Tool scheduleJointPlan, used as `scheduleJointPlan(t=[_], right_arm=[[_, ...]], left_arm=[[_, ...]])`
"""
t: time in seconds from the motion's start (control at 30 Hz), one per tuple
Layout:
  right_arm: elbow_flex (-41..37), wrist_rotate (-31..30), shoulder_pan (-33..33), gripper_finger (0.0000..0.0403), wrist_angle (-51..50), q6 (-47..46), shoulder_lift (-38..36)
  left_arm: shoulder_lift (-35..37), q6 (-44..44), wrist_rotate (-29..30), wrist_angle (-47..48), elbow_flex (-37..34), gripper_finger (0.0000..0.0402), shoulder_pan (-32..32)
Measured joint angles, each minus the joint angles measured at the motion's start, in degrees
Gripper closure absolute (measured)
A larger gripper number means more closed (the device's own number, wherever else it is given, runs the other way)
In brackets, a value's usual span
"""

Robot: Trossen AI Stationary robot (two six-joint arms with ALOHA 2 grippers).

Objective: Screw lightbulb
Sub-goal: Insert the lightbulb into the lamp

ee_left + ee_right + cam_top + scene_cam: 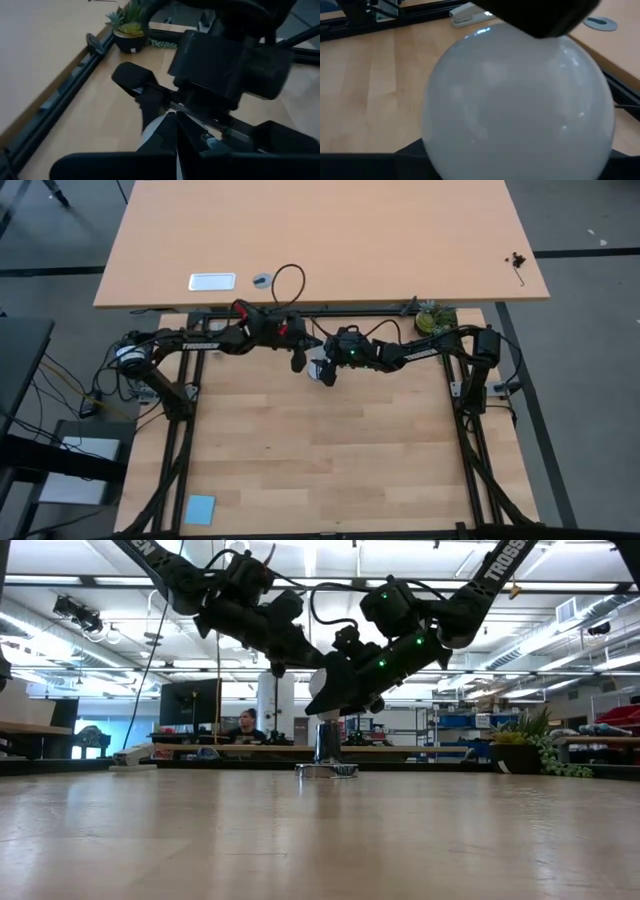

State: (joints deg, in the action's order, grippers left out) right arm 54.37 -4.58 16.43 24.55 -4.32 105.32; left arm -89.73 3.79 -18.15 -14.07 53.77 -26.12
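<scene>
The lightbulb (322,372) was held above the tabletop (320,450), near its far edge, clenched in the right pincer (325,370). In the right wrist view the white globe (520,105) filled most of the frame, pinned between that arm's dark fingers (555,15).

In the low view the bulb (322,690) sat clear of the wood, its base in a small silver socket (326,769) standing on the tabletop; no gap showed between the two.

The left pincer (299,361) hovered just beside the bulb, on its left side, close to the right pincer; its fingers were closed.

Nearer than the bulb, the tabletop lay as open planks up to the near edge, with only a blue square (199,509) by the near left corner. A potted plant (436,316) sat at the far right corner, well apart from the bulb. Dark frame rails (478,460) ran along both side edges.
</scene>
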Motion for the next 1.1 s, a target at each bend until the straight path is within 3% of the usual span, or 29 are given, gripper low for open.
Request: scheduleJointPlan(t=[0.6, 1.1], right_arm=[[-0.1, 0.3, -0.1, 0.0171, -0.9, 1.0, 0.0], [0.1, -0.3, -0.3, 0.0097, -1.3, -0.2, -3.6]], left_arm=[[-1.7, 0.5, 3.1, -0.6, 0.2, 0.0401, 1.9], [-1.7, 0.6, 3.6, 0.3, 0.1, 0.0401, 1.9]])
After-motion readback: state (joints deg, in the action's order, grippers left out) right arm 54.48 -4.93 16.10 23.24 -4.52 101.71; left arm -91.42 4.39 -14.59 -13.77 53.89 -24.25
